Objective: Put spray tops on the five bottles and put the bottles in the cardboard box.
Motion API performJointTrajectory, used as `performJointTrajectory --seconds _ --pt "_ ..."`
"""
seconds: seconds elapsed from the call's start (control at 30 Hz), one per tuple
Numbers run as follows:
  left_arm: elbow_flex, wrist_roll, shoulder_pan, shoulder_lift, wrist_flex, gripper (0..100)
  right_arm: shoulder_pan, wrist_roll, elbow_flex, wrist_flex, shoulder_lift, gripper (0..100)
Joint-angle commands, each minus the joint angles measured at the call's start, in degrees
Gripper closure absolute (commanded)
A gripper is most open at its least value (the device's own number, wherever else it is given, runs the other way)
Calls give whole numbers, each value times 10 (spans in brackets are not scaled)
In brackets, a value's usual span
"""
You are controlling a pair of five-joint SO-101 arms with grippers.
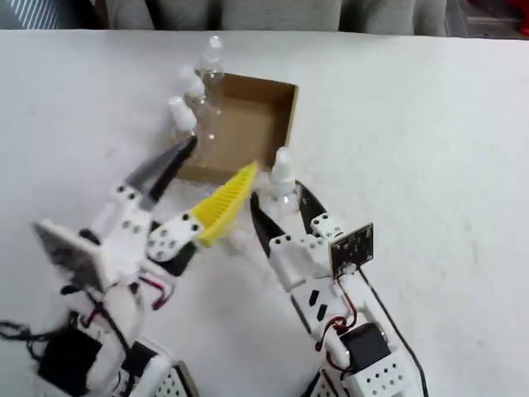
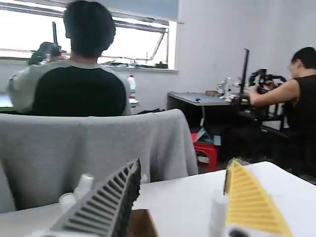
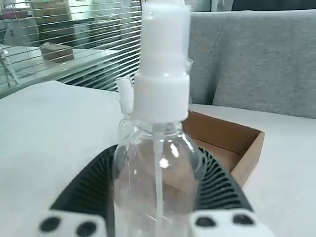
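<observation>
Presently, a clear bottle [image 3: 157,173] fitted with a white spray top [image 3: 162,74] is pinched upright between the black fingers [image 3: 89,187] of the right tool [image 1: 279,198], with the cardboard box [image 1: 256,124] lying just ahead of that tool on the worktop [image 1: 430,124]. The left tool [image 1: 220,159] is held spread beside it, and three further capped bottles [image 1: 192,84] are grouped beyond its fingertips at the box's far corner.

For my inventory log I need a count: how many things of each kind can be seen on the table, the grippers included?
Bottles with spray tops: 4
Cardboard box: 1
Left gripper and right gripper: 2
Total: 7
</observation>
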Motion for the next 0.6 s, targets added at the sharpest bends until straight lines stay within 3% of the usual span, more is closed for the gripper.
performJointTrajectory --seconds 0.0,0.1,0.3,0.57 --pt "0 -3 -58 -43 82 729 26 49 -40 -50 -3 982" --pt "11 -3 -88 -76 138 729 29 62 -50 -74 -2 982" --pt "131 -2 -120 -167 144 729 49 62 -136 -76 17 982" --pt "232 -2 -120 -174 144 729 73 57 -289 -78 269 982"
